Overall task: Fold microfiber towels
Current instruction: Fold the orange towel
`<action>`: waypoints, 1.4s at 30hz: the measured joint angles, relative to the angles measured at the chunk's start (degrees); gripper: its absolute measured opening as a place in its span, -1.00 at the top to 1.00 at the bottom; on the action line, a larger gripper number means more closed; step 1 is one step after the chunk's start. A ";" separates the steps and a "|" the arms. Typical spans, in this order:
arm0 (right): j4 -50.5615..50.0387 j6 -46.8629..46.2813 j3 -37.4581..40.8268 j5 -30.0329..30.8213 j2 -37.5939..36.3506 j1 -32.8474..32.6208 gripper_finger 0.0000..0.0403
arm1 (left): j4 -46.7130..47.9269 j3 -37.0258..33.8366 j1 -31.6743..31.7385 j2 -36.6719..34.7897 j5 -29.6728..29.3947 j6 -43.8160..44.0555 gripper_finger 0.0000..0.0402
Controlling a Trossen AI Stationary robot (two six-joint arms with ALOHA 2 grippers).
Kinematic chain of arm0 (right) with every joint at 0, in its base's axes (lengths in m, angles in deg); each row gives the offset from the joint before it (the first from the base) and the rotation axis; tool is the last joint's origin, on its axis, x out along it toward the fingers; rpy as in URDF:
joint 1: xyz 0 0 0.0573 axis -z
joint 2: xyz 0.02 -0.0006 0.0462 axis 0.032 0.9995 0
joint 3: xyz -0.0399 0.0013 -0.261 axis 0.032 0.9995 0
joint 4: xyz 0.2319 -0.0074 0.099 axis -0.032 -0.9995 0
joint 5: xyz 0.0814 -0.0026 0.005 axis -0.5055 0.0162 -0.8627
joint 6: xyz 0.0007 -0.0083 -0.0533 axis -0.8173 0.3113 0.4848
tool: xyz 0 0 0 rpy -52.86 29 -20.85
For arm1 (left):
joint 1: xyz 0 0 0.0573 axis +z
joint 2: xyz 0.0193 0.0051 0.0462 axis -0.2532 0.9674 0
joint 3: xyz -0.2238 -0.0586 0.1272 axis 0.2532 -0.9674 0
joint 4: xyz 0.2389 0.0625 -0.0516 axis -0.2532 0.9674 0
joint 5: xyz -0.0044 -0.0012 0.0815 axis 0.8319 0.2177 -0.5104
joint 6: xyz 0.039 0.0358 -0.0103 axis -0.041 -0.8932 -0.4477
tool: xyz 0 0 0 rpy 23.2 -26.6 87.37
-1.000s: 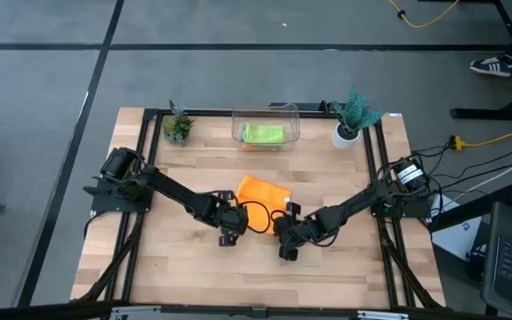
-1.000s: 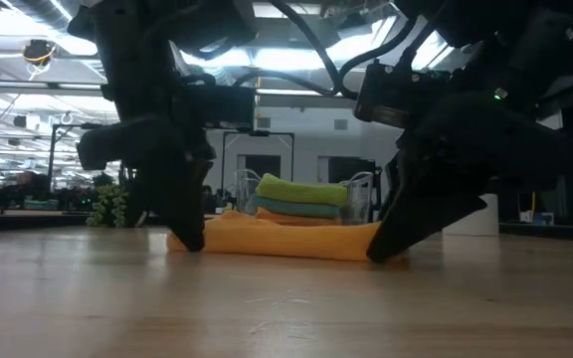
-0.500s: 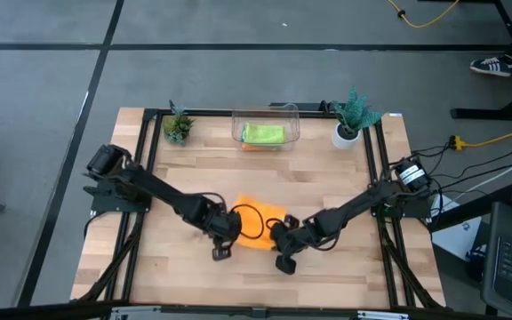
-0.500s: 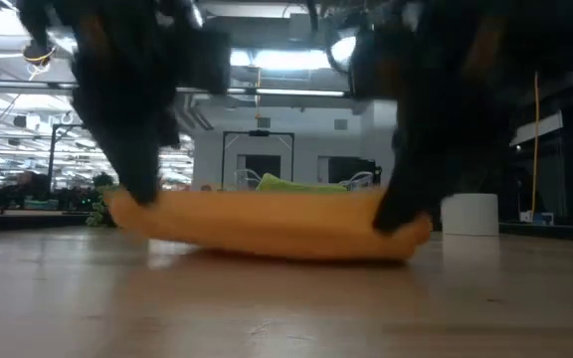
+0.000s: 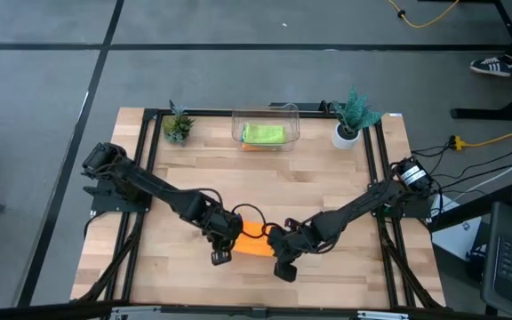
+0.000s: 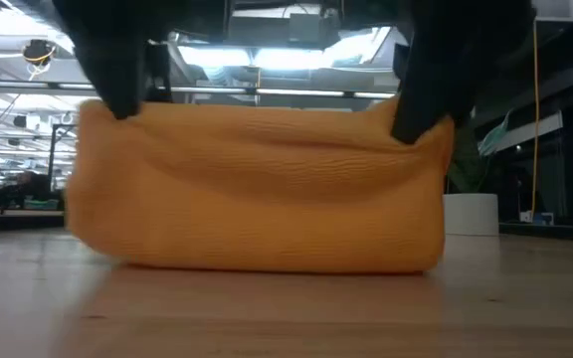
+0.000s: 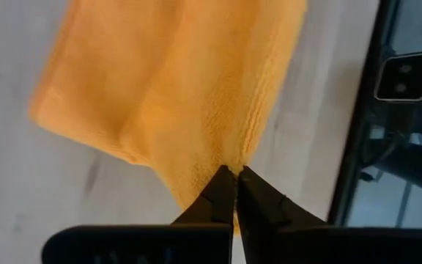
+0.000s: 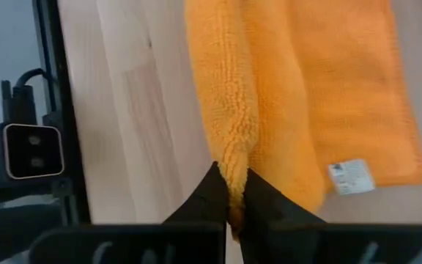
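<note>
An orange microfiber towel (image 5: 254, 242) hangs between my two grippers near the table's near edge; in the low view (image 6: 257, 189) it fills the middle, with its lower fold on the wood. My left gripper (image 5: 221, 255) is shut on its left upper corner and my right gripper (image 5: 283, 267) on its right upper corner. A lime green towel (image 5: 263, 133) lies on top inside the clear bin (image 5: 292, 120) at the far edge. The other towels are mostly hidden under it. My left gripper pinches the orange towel's corner (image 7: 229, 163) between its two fingers, from above, pointing down. The towel hangs below the fingers with its lower part on the table. How many layers are held, I cannot tell. My right gripper pinches the towel's other upper corner, a bunched edge (image 8: 233, 172), between its two fingers from above. The cloth sags slightly between the two holds (image 6: 257, 119), and its lower part with the white tag (image 8: 350, 176) lies on the table.
Two small potted plants stand at the far corners (image 5: 178, 126) (image 5: 352, 114), beside the bin. A small camera (image 8: 31, 150) sits at the table's near edge close to the grippers. Bare wood lies to the left and right of the towel.
Both grippers have moved toward the table's near edge and upward, and have shut on the towel's corners. The towel, which lay low and flat mid-table, now stands raised by its held edge; its lower part has trailed along the table toward the near edge.
</note>
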 joint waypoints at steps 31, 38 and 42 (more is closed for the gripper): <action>-10.44 -1.08 0.22 8.41 -0.07 5.97 0.67 | 0.05 0.07 7.80 5.75 -9.77 -13.17 0.84; -12.85 -3.08 0.22 11.77 -0.07 7.30 0.22 | 0.09 0.07 7.80 5.75 -12.44 -12.99 0.47; -15.97 -3.14 0.22 11.82 -0.12 7.37 0.05 | 1.21 0.07 8.30 5.75 -13.94 -12.71 0.33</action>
